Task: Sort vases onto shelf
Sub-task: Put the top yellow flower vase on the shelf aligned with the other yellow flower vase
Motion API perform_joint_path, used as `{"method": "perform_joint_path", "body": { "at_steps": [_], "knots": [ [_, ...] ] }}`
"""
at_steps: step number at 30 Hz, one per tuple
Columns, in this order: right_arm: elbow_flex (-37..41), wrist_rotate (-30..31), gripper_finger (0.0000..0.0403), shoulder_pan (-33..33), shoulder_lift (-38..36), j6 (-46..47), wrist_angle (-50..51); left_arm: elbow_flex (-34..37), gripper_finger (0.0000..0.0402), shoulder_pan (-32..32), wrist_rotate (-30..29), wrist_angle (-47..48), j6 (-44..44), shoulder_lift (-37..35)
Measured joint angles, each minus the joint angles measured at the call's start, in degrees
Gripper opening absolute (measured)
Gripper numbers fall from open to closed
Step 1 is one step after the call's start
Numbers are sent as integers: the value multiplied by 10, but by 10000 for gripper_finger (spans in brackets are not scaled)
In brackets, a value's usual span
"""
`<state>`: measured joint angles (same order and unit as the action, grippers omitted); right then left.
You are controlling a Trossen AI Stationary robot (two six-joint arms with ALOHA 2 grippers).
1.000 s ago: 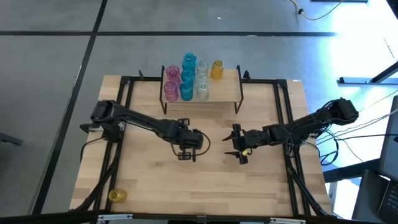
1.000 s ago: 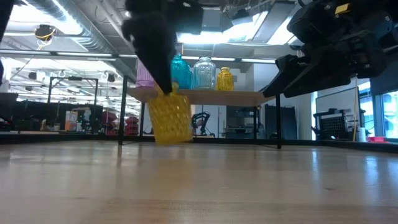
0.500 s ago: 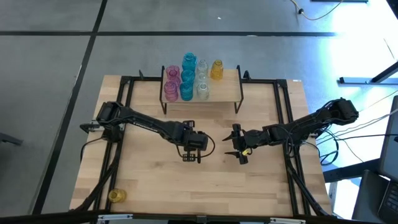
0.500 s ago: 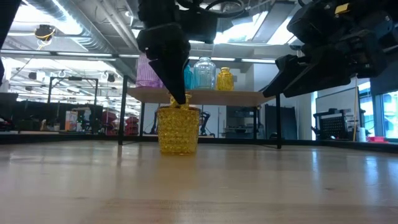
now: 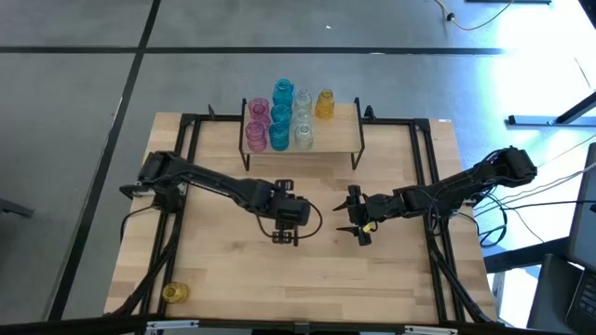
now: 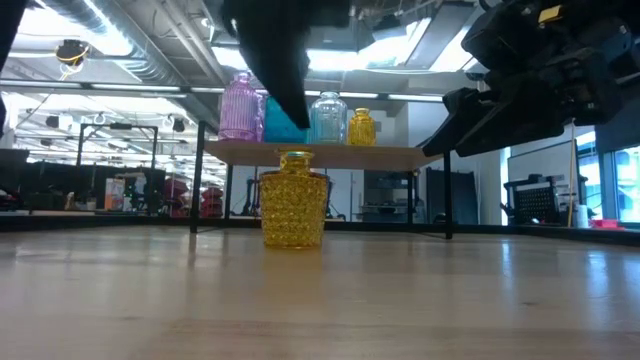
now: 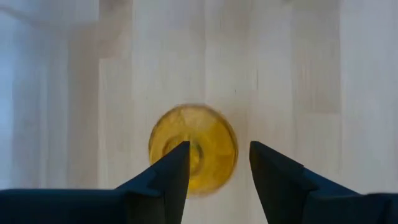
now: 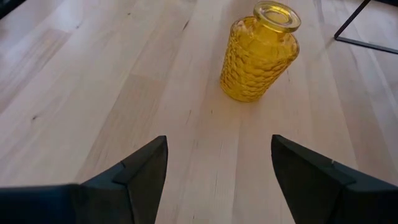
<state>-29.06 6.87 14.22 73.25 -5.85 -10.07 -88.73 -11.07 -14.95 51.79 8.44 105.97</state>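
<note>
An amber-yellow bumpy glass vase (image 6: 292, 200) stands upright on its base on the wooden table, mid-table in front of the shelf (image 5: 328, 130). It also shows in the right wrist view (image 8: 258, 53) and from above in the left wrist view (image 7: 202, 130). My left gripper (image 7: 217, 149) is open and hangs just above the vase's mouth, fingers pointing down, clear of it; it hides the vase in the high view (image 5: 286, 226). My right gripper (image 5: 358, 223) is open and empty, just to the right of the vase.
The shelf top (image 6: 330, 153) holds pink (image 5: 257, 123), teal (image 5: 280, 113), clear (image 5: 304, 119) and amber (image 5: 324, 103) vases. Another amber vase (image 5: 173, 292) stands at the table's near left corner. Black frame rails (image 5: 424, 177) run along both table sides.
My left gripper has carried the amber vase, lifted and tilted, a little toward the table's right, set it upright on the table, let go and risen clear of its mouth. The vase now stands free. My right gripper has kept still.
</note>
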Motion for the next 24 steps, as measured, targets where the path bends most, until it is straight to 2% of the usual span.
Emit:
{"method": "perform_joint_path", "body": {
  "at_steps": [2, 5, 12, 17, 24],
  "knots": [
    [0, 0, 266, 0, 0, 0, 0, 22, 160, -6, -3, 0, 3, -29],
    [0, 0, 266, 0, 0, 0, 0, 86, 161, -11, -7, -48, 19, -91],
    [0, 1, 266, 0, 0, 0, -19, 325, 161, -15, -16, -277, 49, -235],
    [0, 1, 266, 0, 2, 0, -74, 457, 161, -27, -15, -456, 50, -266],
    [-15, 2, 266, -9, 70, -18, -170, 555, 161, -28, -44, -631, 48, -256]
  ]
}}
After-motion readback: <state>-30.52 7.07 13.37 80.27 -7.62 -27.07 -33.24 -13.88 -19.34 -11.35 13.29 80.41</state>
